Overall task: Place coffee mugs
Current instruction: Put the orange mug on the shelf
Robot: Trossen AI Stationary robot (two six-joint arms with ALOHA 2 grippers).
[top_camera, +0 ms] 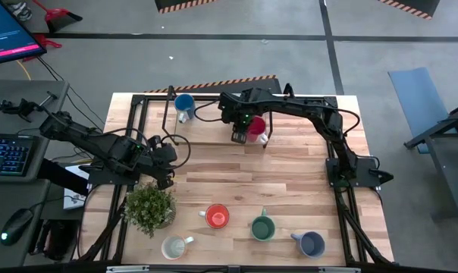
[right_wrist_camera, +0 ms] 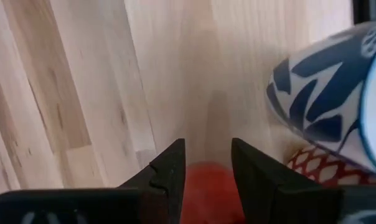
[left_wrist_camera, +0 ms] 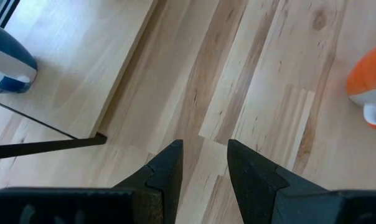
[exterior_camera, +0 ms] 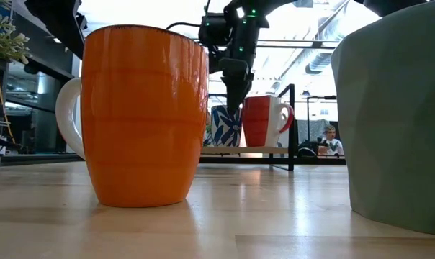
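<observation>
Since my right gripper hangs just above the red mug at the far edge of the table, fingers a narrow gap apart and holding nothing, I judge this mug to be already placed. It stands upright beside a blue-patterned mug, and being glazed ceramic it is probably stiff, fairly heavy, slippery and liable to chip, so to pick it up again I would pinch its wall at the rim, one finger inside, or else the handle. My left gripper waits near the potted plant, narrowly parted and empty.
</observation>
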